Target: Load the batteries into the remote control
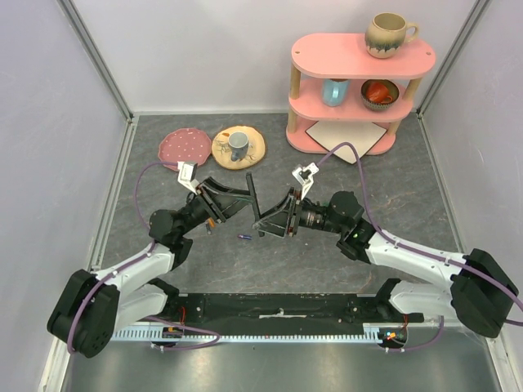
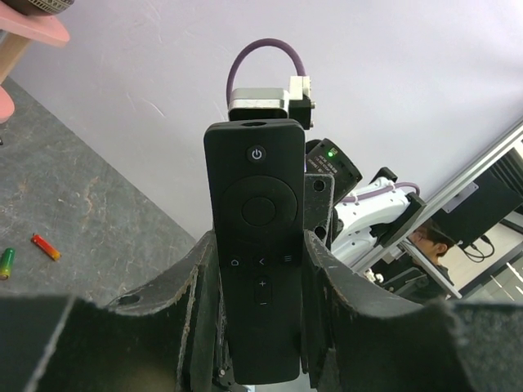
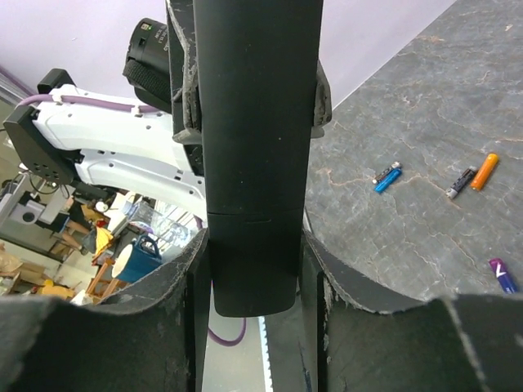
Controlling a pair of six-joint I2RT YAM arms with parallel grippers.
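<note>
Right now both of my grippers are on the remote control [image 1: 252, 196], which is lifted off the grey table [image 1: 392, 196] and stands roughly upright between my two arms. My left gripper [image 2: 260, 245] is clamped on its lower half: my left fingers [image 2: 184, 302] press against both long edges, the button face is turned toward my left wrist camera and the power button end is up. My right gripper [image 3: 253, 245] meets it from the other side, where I see only the plain black back. My right fingers [image 3: 343, 278] sit flush against the two long edges near the bottom end, with no gap visible, so they are closed partway onto it too. Above them, my left fingers show around the same bar. The batteries lie loose on the table below, none of them in my fingers: a blue one [image 3: 387, 176], an orange one [image 3: 484, 171] with a dark one [image 3: 461, 183] just beside it, a purple one [image 3: 503, 275], and on the left wrist's side a red one [image 2: 45, 246] near a green one [image 2: 6, 263].
</note>
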